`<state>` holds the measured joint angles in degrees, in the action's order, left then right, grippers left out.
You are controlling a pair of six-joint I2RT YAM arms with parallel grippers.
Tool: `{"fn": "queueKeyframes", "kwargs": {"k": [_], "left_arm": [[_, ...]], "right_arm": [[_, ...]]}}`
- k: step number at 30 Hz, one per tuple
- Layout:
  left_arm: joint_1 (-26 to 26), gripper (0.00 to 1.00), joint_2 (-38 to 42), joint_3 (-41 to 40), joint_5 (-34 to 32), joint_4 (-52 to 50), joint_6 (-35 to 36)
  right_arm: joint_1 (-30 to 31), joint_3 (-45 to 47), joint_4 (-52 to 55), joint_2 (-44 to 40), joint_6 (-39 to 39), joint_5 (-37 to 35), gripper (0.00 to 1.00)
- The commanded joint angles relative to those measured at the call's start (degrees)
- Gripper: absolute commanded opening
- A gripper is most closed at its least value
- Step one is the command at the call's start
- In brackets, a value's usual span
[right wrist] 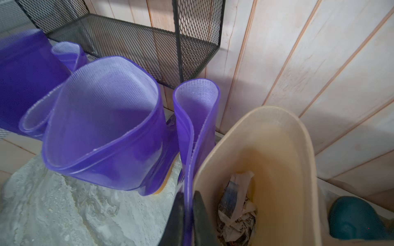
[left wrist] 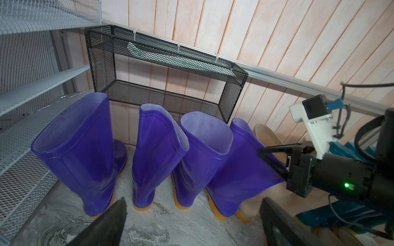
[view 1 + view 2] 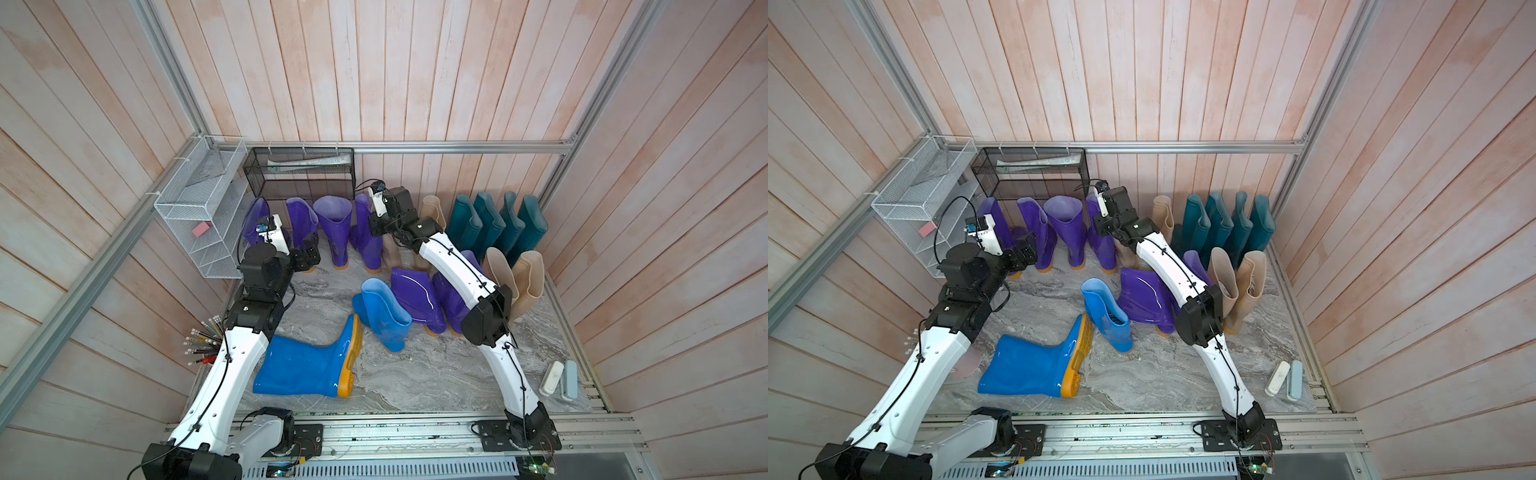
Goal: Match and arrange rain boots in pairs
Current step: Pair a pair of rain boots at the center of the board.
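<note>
Presently: purple boots, four, upright in a row below the shelf. End boot, just past the shelf's corner: right gripper clamped on its cuff, fingers nearly together. Left gripper: fingers spread wide, empty, facing the row. Beige boot touching the end boot. Teal boots, four, farther along the wall from the shelf. Blue boot on its side, well forward of the shelf
</note>
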<state>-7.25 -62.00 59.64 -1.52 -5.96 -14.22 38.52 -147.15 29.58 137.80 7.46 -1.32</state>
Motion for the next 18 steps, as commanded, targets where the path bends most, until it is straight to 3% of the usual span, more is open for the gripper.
{"fn": "queueKeyframes", "kwargs": {"k": [1, 5, 9, 12, 18], "left_arm": [[0.82, 1.0, 0.83, -0.85, 1.92, 1.37, -1.12], [1.75, 1.0, 0.34, -1.08, 3.79, 1.61, -2.35], [1.96, 1.0, 0.16, -1.1, 4.33, 1.45, -2.43], [1.97, 1.0, 0.12, -1.1, 4.75, 1.55, -2.44], [1.97, 1.0, -0.01, -1.06, 5.41, 1.47, -2.52]], "right_arm": [[-0.09, -2.27, -11.73, 0.34, 6.31, 4.54, 0.0], [0.06, -1.92, -15.85, 1.5, 12.18, 7.54, 0.0], [0.51, -1.83, -16.49, 2.63, 13.28, 7.0, 0.03], [0.85, -1.72, -15.62, 2.44, 12.8, 6.79, 0.29], [1.86, -0.33, -13.04, -0.77, 8.26, 3.51, 0.57]]}}
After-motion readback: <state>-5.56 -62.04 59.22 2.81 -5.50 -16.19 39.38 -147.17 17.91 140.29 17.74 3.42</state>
